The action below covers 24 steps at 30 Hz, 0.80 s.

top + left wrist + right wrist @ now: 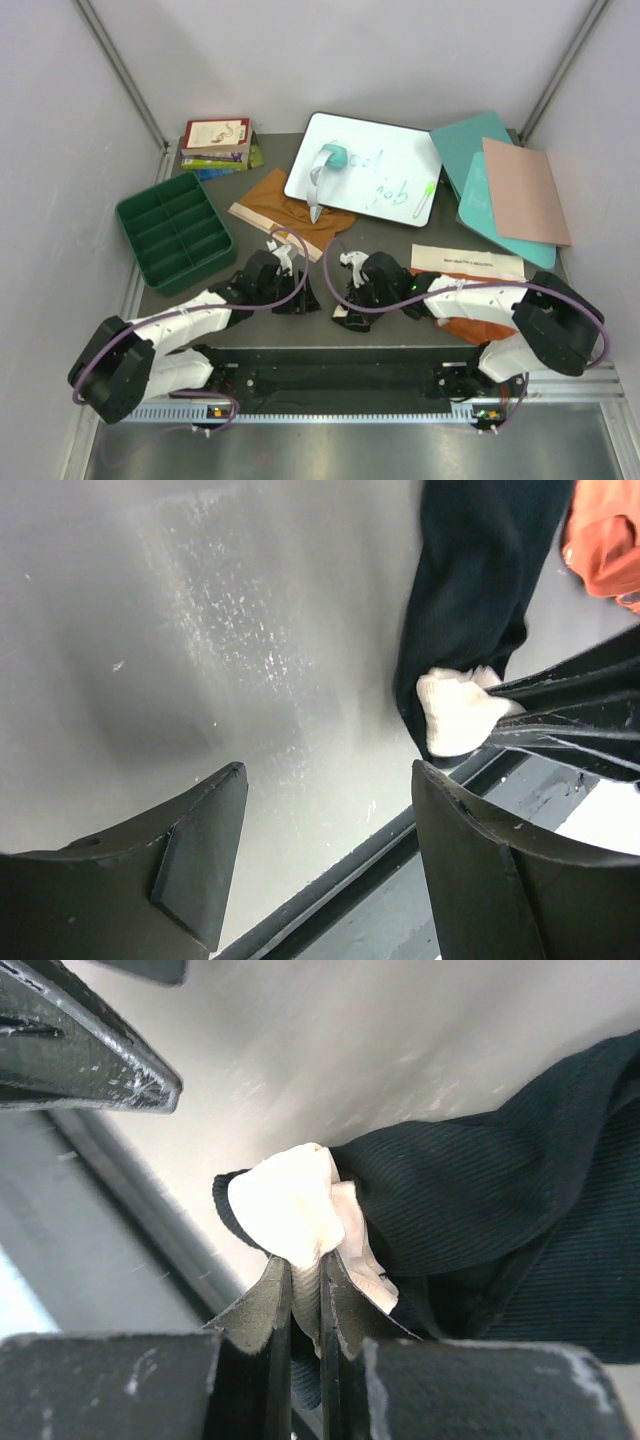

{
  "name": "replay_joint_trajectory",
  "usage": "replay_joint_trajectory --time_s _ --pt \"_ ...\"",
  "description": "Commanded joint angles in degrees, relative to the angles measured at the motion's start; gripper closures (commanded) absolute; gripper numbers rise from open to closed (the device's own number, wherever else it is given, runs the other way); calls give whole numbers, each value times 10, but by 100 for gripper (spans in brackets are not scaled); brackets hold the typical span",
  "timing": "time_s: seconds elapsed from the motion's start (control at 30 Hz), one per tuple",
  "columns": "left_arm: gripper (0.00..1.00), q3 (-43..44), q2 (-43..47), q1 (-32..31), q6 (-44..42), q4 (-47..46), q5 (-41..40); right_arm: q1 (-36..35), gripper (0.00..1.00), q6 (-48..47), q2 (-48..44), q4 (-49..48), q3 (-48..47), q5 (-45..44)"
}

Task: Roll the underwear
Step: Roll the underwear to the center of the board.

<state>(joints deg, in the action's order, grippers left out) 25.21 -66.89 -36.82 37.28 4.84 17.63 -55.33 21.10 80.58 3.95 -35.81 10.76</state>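
Note:
The black underwear lies bunched on the table near the front edge, its cream waistband folded over at one end. My right gripper is shut on that waistband; in the left wrist view its fingers pinch the waistband. Just to the left, my left gripper is open over bare table with nothing between its fingers. From above, the two grippers sit close together. The mustard-tan underwear lies further back. The rust-orange underwear lies under the right arm.
A green compartment tray stands at the left. At the back are a stack of books, a whiteboard with an eraser and a marker, and teal and pink boards. The table's front rail runs right below both grippers.

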Motion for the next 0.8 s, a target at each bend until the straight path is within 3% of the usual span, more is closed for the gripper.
replay_joint_trajectory --time_s 0.0,0.27,0.77 --pt "28 -19 34 -11 -19 -61 -3 61 100 39 13 11 -40 194" --pt "27 -28 15 -62 -34 -178 -2 158 100 34 100 49 -83 293" --pt "32 -38 -110 -95 -38 -396 -17 249 100 12 180 68 -99 350"
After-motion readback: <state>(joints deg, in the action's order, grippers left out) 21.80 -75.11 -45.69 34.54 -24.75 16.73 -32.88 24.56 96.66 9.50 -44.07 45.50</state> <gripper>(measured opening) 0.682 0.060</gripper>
